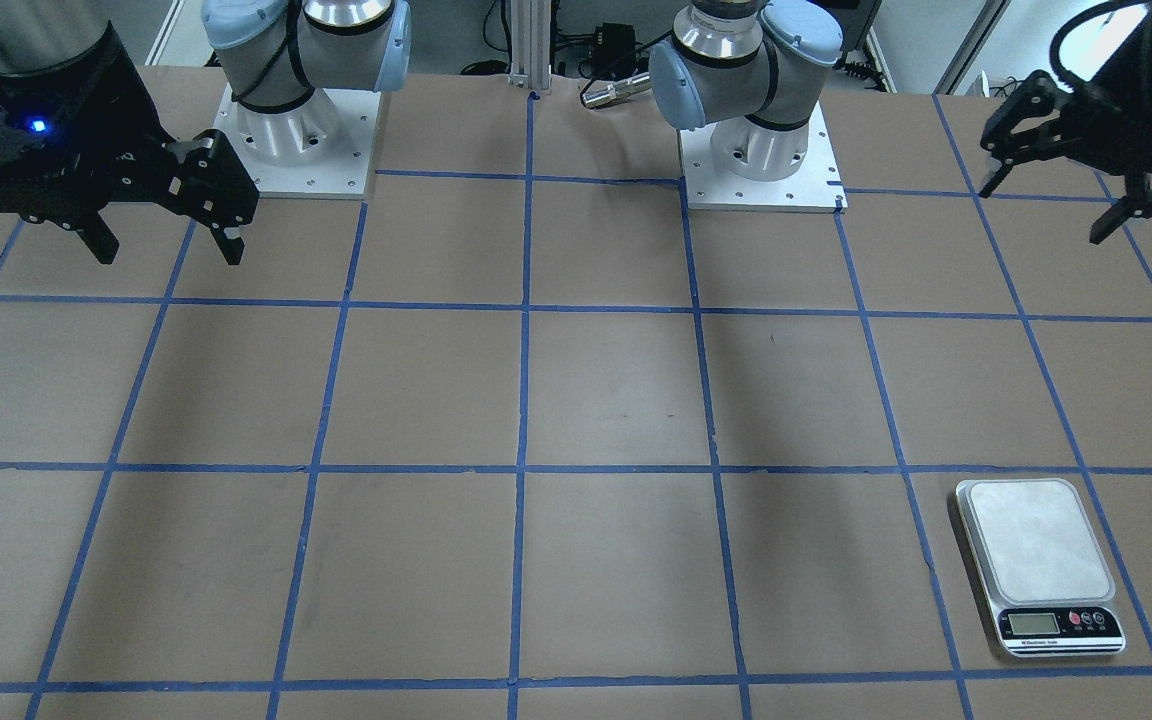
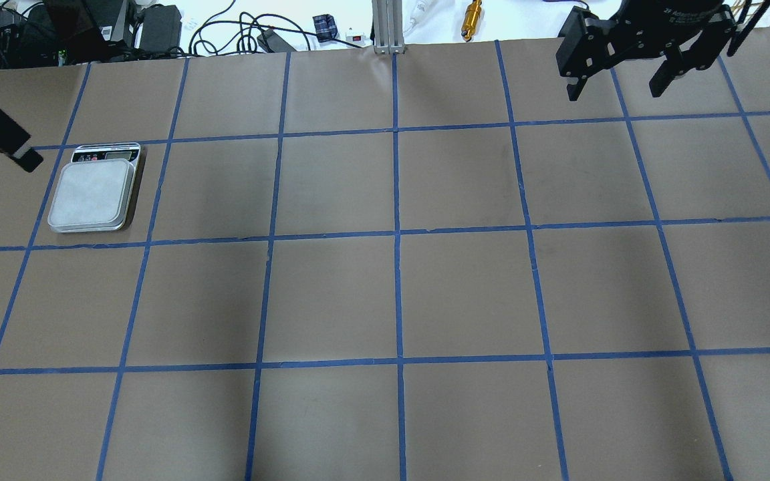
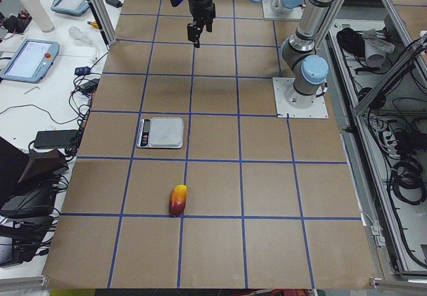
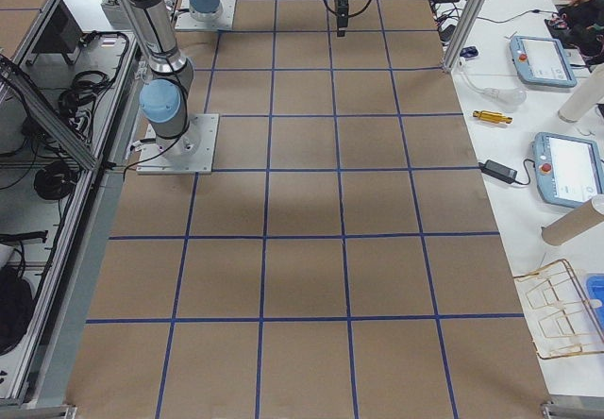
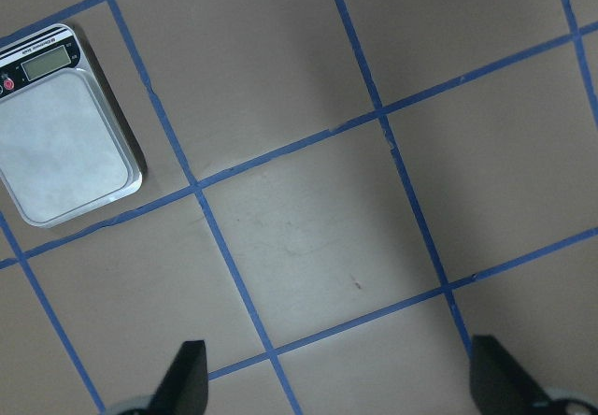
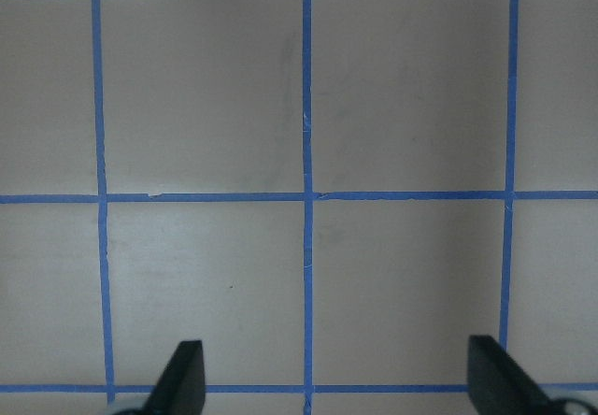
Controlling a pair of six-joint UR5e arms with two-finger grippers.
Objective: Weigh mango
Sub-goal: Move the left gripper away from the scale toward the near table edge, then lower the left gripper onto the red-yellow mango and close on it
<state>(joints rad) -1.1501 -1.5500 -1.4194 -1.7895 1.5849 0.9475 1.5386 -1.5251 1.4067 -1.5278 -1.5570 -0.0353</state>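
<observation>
Mango (image 3: 178,200) lengthwise along table (image 3: 267,196), yellow end toward scale (image 3: 160,132); left end effector (image 1: 1041,214), right end effector (image 1: 171,256) released

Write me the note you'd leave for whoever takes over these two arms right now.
Left gripper: open, empty, raised over the table near its left end.
Right gripper: open, empty, raised at the opposite end.
Mango: lying on the table, untouched, apart from the kitchen scale, in the neighbouring grid square toward the left end.
Scale platform: bare.
Done: nothing yet.
Left: grasp the mango (the left arm looks nearer), set it on the platform, let go.
</observation>
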